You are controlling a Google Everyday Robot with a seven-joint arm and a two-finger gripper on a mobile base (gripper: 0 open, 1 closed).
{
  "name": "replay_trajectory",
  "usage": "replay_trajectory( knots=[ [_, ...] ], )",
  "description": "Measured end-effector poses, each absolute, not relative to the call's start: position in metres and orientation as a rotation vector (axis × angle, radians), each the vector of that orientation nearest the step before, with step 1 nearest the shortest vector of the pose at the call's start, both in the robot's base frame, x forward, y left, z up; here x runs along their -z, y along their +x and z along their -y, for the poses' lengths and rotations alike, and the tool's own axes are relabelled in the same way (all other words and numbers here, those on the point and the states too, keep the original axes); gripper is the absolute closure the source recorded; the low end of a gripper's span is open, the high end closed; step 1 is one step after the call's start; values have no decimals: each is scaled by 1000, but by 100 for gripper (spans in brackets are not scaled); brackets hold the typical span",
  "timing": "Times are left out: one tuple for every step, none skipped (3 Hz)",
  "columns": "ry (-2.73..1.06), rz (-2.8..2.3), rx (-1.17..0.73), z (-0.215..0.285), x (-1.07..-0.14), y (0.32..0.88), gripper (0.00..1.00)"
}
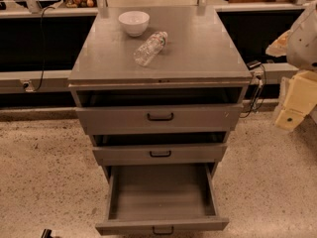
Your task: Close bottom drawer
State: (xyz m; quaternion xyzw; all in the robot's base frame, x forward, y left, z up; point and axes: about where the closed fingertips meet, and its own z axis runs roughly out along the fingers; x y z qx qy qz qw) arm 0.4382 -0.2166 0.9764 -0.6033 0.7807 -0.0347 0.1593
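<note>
Camera view: bottom drawer fully out, gripper at right edge, well apart

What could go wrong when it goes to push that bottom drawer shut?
1. The hand sits at the right edge of view, beside the cabinet and away from the bottom drawer; a push on one corner of the pulled-out front might skew and jam it.
2. The middle drawer and top drawer also stick out, so the hand could bump them reaching down.
3. A hard slam could roll the bottle lying on its side on top.
</note>
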Motion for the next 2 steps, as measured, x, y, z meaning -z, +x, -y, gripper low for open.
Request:
replay_trajectory(
  knots=[
    [-1724, -2232, 99, 217, -976, 438, 0],
    [-1754, -2264, 52, 221, -911, 437, 0]
  ],
)
